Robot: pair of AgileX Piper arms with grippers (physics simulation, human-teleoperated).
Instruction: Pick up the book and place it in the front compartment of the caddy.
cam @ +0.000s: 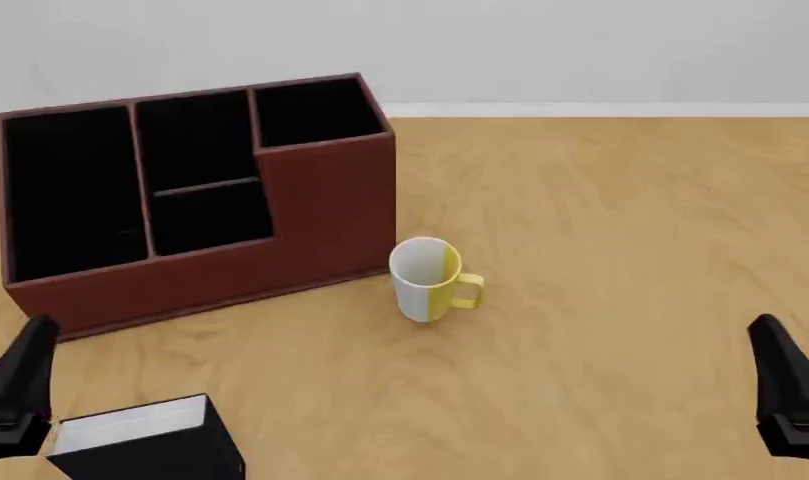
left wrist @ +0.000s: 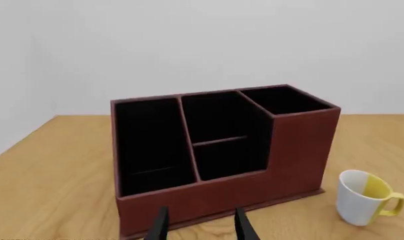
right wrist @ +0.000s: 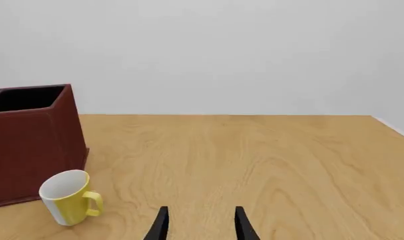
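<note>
Wood surface: only front view shows book, just beside left gripper. Both grippers spread, empty; caddy ahead of left, mug ahead of right gripper.

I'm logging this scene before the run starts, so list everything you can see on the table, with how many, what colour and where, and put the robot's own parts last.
caddy: one, reddish-brown with black insides, far left of the table, all compartments empty.
mug: one, white and yellow, upright, just right of the caddy's front corner, handle pointing right.
book: one, black covers with white page edges, near left edge of the table, in front of the caddy.
table: one, light wood.
left gripper: one, black, near left, beside the book, jaws open, holding nothing.
right gripper: one, black, near right, over bare table, jaws open, holding nothing.
</note>
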